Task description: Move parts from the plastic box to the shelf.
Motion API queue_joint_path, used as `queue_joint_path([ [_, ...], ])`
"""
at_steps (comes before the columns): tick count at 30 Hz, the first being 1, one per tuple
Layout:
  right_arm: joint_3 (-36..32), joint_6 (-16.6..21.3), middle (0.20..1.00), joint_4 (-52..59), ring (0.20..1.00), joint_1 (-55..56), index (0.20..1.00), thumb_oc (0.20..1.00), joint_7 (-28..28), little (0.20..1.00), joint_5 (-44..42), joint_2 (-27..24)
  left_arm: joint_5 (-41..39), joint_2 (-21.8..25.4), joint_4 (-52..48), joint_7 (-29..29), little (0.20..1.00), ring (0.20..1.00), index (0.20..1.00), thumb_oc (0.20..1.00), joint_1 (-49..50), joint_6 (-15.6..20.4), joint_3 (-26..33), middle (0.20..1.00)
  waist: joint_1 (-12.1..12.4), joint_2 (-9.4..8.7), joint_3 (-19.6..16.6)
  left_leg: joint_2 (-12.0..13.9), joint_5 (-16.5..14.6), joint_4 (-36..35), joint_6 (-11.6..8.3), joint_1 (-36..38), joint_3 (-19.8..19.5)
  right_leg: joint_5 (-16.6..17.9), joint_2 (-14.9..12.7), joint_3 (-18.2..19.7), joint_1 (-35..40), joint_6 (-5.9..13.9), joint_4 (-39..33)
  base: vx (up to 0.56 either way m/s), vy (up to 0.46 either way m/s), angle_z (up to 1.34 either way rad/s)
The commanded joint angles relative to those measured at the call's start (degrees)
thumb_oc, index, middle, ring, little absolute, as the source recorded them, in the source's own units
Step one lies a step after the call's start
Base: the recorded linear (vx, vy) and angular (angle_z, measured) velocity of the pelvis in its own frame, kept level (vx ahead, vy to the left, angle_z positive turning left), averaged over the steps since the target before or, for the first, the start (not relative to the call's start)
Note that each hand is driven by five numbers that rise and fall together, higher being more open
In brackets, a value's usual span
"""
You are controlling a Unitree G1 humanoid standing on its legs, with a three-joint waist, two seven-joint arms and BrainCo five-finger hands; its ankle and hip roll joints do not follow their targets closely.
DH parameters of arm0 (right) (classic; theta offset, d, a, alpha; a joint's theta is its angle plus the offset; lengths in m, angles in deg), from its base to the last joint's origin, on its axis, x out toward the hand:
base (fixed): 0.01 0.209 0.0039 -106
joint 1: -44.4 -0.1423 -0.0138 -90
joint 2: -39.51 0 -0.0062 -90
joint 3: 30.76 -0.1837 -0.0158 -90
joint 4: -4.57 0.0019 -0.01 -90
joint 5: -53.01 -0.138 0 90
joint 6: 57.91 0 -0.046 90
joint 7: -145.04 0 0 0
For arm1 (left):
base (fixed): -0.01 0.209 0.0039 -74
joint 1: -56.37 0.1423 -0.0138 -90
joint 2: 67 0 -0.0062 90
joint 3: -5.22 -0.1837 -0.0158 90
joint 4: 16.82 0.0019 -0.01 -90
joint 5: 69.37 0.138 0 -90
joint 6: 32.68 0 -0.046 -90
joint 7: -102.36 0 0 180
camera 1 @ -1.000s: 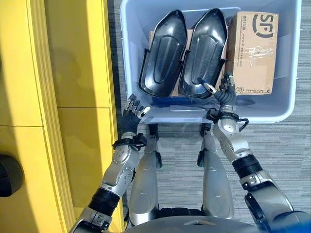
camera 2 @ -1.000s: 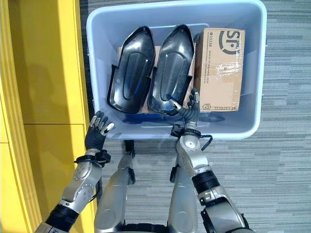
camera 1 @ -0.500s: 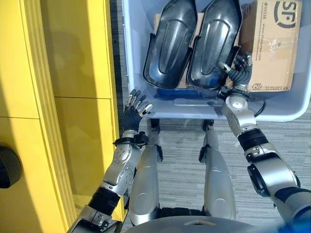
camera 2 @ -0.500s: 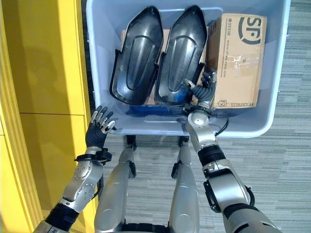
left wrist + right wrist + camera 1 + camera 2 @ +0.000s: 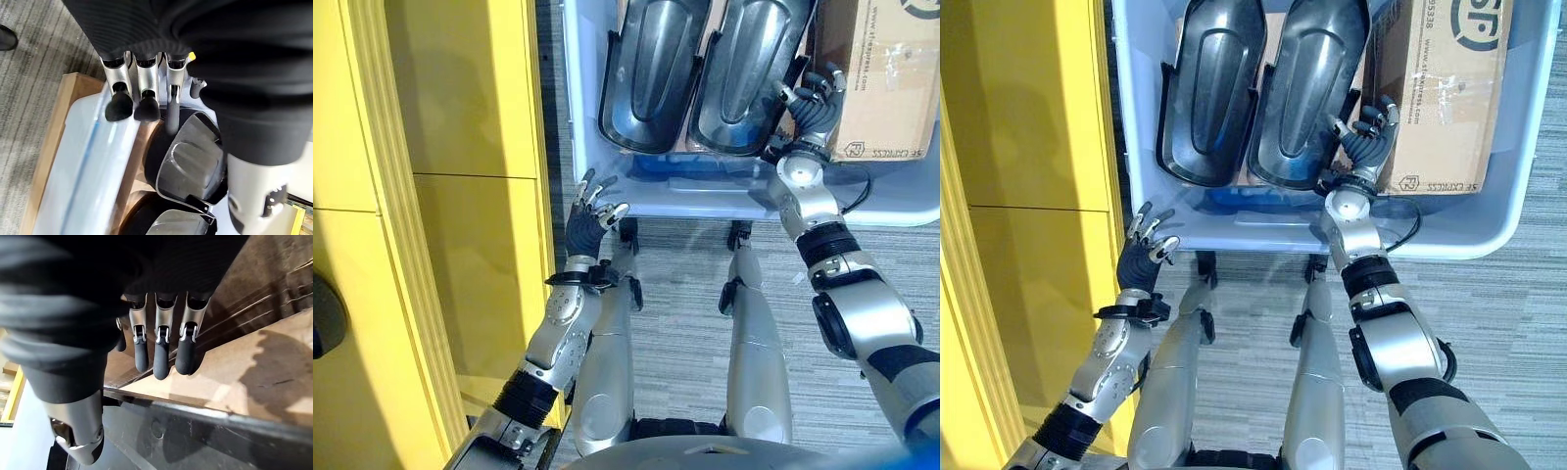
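Black part (image 5: pixel 1307 88) beside right hand (image 5: pixel 1363 145)

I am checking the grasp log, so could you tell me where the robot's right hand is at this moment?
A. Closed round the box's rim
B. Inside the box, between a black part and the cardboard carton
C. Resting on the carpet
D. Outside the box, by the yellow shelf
B: the right hand reaches into the plastic box, fingers relaxed and holding nothing, between the right-hand black part and the cardboard carton.
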Motion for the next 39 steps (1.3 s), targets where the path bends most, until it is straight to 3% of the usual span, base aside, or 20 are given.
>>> queue_joint_path([
  [1,3.1,-4.0,1.0,-6.7,1.0,0.1,1.0,1.0,3.2,1.0,-1.7,-2.1,-0.4,2.5,-2.0,-0.5,1.0,1.0,1.0,1.0,0.4,0.2,-1.1,1.0,1.6,2.94,-0.1,-1.0,-4.7,4.2,0.69,-1.8,-1.0,-9.9,-1.5,0.8,2.5,3.71,8.0,0.0,0.0,0.0],
  [4,4.4,-5.1,1.0,-9.6,1.0,-1.6,1.0,1.0,3.5,1.0,-0.5,-2.5,-0.5,2.5,-2.3,-0.6,1.0,1.0,1.0,1.0,-0.2,0.3,-1.4,1.0,1.7,3.0,-0.1,-1.1,-4.7,4.1,0.68,-2.1,-1.1,-10.0,-1.6,0.8,2.1,3.72,8.2,0.0,0.005,0.03],
  [6,6.4,-6.6,0.2,-12.7,0.2,-2.9,0.2,0.2,5.1,0.2,1.1,-3.0,-0.4,2.6,-2.3,-0.6,1.0,1.0,1.0,1.0,-0.8,0.2,-1.6,1.0,1.8,2.92,-0.1,-1.2,-4.8,4.1,0.7,-2.0,-1.3,-10.0,-1.6,0.7,2.2,3.71,8.3,-0.01,0.002,0.05],
  [27,7.3,-7.9,0.2,-14.9,0.2,-3.0,0.2,0.2,6.5,0.2,2.1,-5.5,-1.4,2.6,-2.1,-0.4,1.0,1.0,1.0,1.0,-1.8,0.6,-1.1,1.0,1.9,1.48,-0.1,-1.5,-4.1,2.6,0.58,1.2,-2.0,-9.7,-1.9,-0.9,6.6,4.11,6.9,-0.01,-0.001,0.02],
  [28,7.0,-7.5,0.2,-13.6,0.2,-2.9,0.2,0.2,6.3,0.2,1.8,-5.5,-1.4,2.6,-2.0,-0.4,1.0,1.0,1.0,1.0,-2.1,0.6,-0.8,1.0,1.8,1.42,-0.1,-1.5,-2.5,2.5,0.97,0.1,-1.7,-8.4,-2.0,-1.1,5.6,3.76,6.6,0.0,0.0,0.0],
  [29,7.0,-7.6,0.2,-13.7,0.2,-2.7,0.2,0.2,6.3,0.2,1.8,-5.5,-1.4,2.6,-1.9,-0.4,1.0,1.0,1.0,1.0,-1.9,0.6,-0.9,1.0,1.9,1.41,-0.1,-1.5,-4.0,2.5,0.58,1.3,-2.0,-9.6,-1.9,-1.0,6.7,4.1,6.8,-0.01,0.01,0.03],
  [31,6.6,-6.8,0.2,-9.6,0.2,-1.6,0.2,0.2,5.9,0.2,1.9,-5.5,-1.2,2.5,-1.8,-0.4,1.0,1.0,1.0,1.0,-2.0,0.5,-0.5,1.0,1.6,1.12,-0.1,-1.5,-2.5,2.2,0.94,0.8,-1.6,-8.2,-1.9,-1.2,6.4,3.78,6.3,-0.01,0.004,0.04],
  [32,6.6,-6.9,0.2,-9.5,0.2,-1.3,0.2,0.2,5.9,0.2,1.9,-5.4,-1.3,2.5,-1.7,-0.4,1.0,1.0,1.0,1.0,-1.8,0.5,-0.6,1.0,1.7,1.12,-0.1,-1.5,-3.9,2.2,0.54,2.0,-2.0,-9.4,-1.8,-1.0,7.5,4.11,6.5,-0.08,0.008,0.02],
  [33,6.2,-6.4,0.2,-6.7,0.2,-0.4,0.2,0.2,5.5,0.2,2.1,-5.5,-1.2,2.4,-1.6,-0.3,1.0,1.0,1.0,1.0,-1.9,0.4,-0.3,1.0,1.4,0.92,-0.1,-1.5,-2.4,2.0,0.93,1.4,-1.7,-8.2,-1.9,-1.3,6.9,3.79,6.2,0.0,0.0,0.0],
  [39,0.2,-3.3,0.2,14.8,0.2,11.3,0.2,0.2,3.6,0.2,3.4,-4.8,-1.5,1.6,-0.6,-0.6,1.0,1.0,1.0,1.0,-1.1,-0.2,1.7,1.0,0.0,-0.73,-0.1,-1.4,-2.5,1.0,0.92,6.0,-1.7,-8.0,-1.8,-1.3,11.1,3.84,5.6,-0.02,-0.001,0.01],
])
